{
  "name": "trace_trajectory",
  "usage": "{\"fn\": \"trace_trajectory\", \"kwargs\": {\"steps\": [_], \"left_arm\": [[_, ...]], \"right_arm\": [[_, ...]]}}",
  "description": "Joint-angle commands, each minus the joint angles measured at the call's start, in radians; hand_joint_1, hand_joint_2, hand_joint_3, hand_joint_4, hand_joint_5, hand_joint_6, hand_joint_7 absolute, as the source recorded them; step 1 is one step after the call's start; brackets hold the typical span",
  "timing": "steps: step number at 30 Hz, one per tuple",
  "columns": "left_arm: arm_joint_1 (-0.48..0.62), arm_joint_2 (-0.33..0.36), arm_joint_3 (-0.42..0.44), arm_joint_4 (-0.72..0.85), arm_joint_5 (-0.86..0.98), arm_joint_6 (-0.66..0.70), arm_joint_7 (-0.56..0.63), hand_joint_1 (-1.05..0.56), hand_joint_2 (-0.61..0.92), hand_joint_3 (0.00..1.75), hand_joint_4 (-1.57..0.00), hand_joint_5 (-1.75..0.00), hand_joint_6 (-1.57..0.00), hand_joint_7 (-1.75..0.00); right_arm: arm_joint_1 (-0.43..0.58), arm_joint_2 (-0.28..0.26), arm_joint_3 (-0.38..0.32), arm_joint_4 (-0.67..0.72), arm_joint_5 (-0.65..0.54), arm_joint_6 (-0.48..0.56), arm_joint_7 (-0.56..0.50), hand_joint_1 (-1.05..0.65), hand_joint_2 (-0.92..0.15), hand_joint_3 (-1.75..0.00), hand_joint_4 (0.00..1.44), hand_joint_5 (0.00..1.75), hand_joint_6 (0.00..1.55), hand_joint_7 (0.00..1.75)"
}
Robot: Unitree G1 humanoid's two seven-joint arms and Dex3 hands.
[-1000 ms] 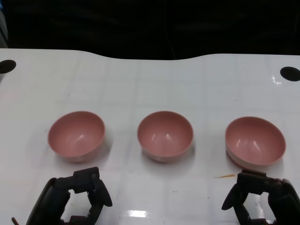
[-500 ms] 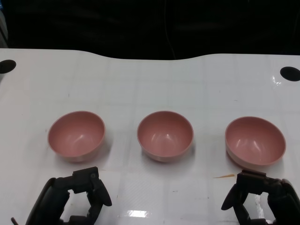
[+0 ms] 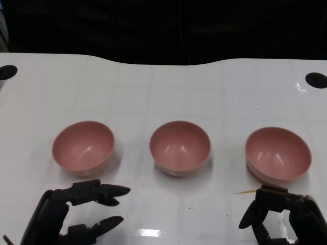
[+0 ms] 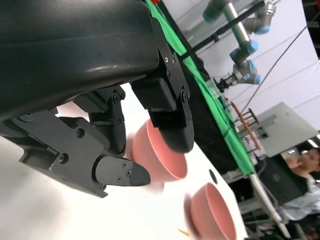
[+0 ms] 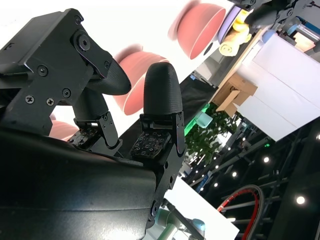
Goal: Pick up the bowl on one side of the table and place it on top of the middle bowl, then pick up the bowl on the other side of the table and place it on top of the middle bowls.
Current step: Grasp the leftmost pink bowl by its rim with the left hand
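Observation:
Three pink bowls stand in a row on the white table (image 3: 163,92): the left bowl (image 3: 83,148), the middle bowl (image 3: 180,147) and the right bowl (image 3: 278,153), all upright, empty and apart. My left hand (image 3: 76,214) lies near the front edge, just in front of the left bowl, fingers stretched out and spread, holding nothing. In front of the right bowl is my right hand (image 3: 281,217), fingers curled in around nothing. The left wrist view shows two bowls (image 4: 160,160) beyond the fingers. The right wrist view shows the bowls (image 5: 142,85) past the fingertips.
Black round holes sit in the table's far left corner (image 3: 7,72) and far right corner (image 3: 316,79). A small orange mark (image 3: 244,192) lies in front of the right bowl. A person (image 4: 305,165) is seated beyond the table in the left wrist view.
My left hand's fingers have uncurled and now reach out to the right, spread apart. The right hand and the three bowls have stayed put.

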State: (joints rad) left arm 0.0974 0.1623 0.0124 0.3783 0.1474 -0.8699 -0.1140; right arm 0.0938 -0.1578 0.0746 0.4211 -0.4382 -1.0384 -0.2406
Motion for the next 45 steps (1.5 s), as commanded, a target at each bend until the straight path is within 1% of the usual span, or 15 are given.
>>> {"fn": "trace_trajectory", "kwargs": {"steps": [1, 2, 4, 6, 10, 13, 17, 20, 24, 29, 31, 35, 38, 45], "left_arm": [[0.019, 0.019, 0.020, -0.080, 0.066, 0.076, 0.047, -0.29, 0.89, 0.00, -0.78, -0.25, -0.74, 0.00], [0.022, 0.020, 0.020, -0.092, 0.075, 0.089, 0.054, -0.31, 0.89, 0.00, -0.77, -0.23, -0.73, 0.00], [0.031, 0.031, 0.030, -0.157, 0.173, 0.151, 0.096, -0.38, 0.90, 0.01, -0.72, -0.18, -0.64, 0.00], [0.042, 0.036, 0.038, -0.238, 0.289, 0.236, 0.144, -0.45, 0.91, 0.01, -0.66, -0.13, -0.56, 0.00], [0.055, 0.037, 0.020, -0.380, 0.454, 0.408, 0.184, -0.50, 0.91, 0.00, -0.56, -0.06, -0.46, 0.00], [0.059, 0.042, 0.003, -0.429, 0.514, 0.479, 0.198, -0.53, 0.91, 0.00, -0.53, -0.04, -0.41, 0.00], [0.012, 0.058, -0.038, -0.478, 0.686, 0.614, 0.237, -0.57, 0.91, 0.00, -0.49, -0.02, -0.35, 0.00], [-0.025, 0.072, -0.080, -0.475, 0.803, 0.709, 0.254, -0.60, 0.90, 0.00, -0.46, 0.00, -0.33, 0.00], [-0.071, 0.079, -0.137, -0.453, 0.895, 0.823, 0.241, -0.60, 0.90, 0.00, -0.45, 0.00, -0.32, 0.00], [-0.127, 0.070, -0.211, -0.402, 0.978, 0.970, 0.214, -0.61, 0.92, 0.02, -0.45, 0.00, -0.30, 0.00], [-0.135, 0.073, -0.230, -0.397, 0.981, 1.000, 0.213, -0.62, 0.92, 0.03, -0.46, 0.00, -0.30, -0.01], [-0.205, 0.055, -0.288, -0.315, 1.016, 1.110, 0.161, -0.60, 0.92, 0.05, -0.45, -0.01, -0.31, -0.01], [-0.240, 0.059, -0.319, -0.271, 1.014, 1.150, 0.152, -0.59, 0.92, 0.06, -0.48, -0.02, -0.32, -0.01], [-0.254, 0.077, -0.351, -0.262, 0.990, 1.184, 0.162, -0.59, 0.92, 0.06, -0.48, -0.02, -0.33, -0.01]], "right_arm": [[0.003, -0.005, -0.004, -0.011, 0.008, 0.009, -0.005, -0.02, -0.22, -1.52, 0.85, 1.66, 0.90, 1.23], [0.004, -0.005, -0.004, -0.013, 0.008, 0.011, -0.004, -0.02, -0.22, -1.52, 0.85, 1.66, 0.90, 1.23], [0.005, -0.005, -0.006, -0.013, 0.003, 0.012, -0.009, -0.03, -0.22, -1.52, 0.85, 1.67, 0.90, 1.23], [0.005, -0.005, -0.006, -0.010, 0.006, 0.010, -0.009, -0.03, -0.23, -1.52, 0.85, 1.67, 0.90, 1.23], [0.003, -0.007, -0.004, -0.006, 0.011, 0.009, -0.007, -0.03, -0.22, -1.52, 0.85, 1.67, 0.90, 1.23], [0.002, -0.007, -0.004, -0.004, 0.012, 0.009, -0.007, -0.03, -0.22, -1.53, 0.85, 1.67, 0.90, 1.23], [-0.002, -0.004, -0.002, -0.001, 0.013, 0.017, -0.006, -0.03, -0.21, -1.53, 0.85, 1.66, 0.90, 1.23], [-0.005, -0.003, -0.001, 0.003, 0.009, 0.016, -0.009, -0.01, -0.21, -1.53, 0.85, 1.66, 0.90, 1.23], [-0.007, -0.003, -0.001, 0.003, 0.002, 0.016, -0.013, -0.02, -0.21, -1.54, 0.86, 1.66, 0.90, 1.23], [-0.003, -0.001, -0.002, -0.006, -0.012, 0.025, -0.021, -0.04, -0.21, -1.54, 0.85, 1.69, 0.90, 1.24], [-0.003, -0.002, -0.002, -0.006, -0.013, 0.026, -0.023, -0.04, -0.22, -1.54, 0.85, 1.69, 0.90, 1.24], [-0.003, -0.002, -0.002, -0.009, -0.023, 0.023, -0.032, -0.04, -0.21, -1.54, 0.85, 1.69, 0.89, 1.24], [-0.001, -0.002, 0.000, -0.012, -0.023, 0.027, -0.033, -0.05, -0.21, -1.54, 0.85, 1.69, 0.89, 1.24], [-0.001, -0.003, 0.001, -0.012, -0.023, 0.027, -0.033, -0.04, -0.20, -1.56, 0.85, 1.69, 0.89, 1.24]]}}
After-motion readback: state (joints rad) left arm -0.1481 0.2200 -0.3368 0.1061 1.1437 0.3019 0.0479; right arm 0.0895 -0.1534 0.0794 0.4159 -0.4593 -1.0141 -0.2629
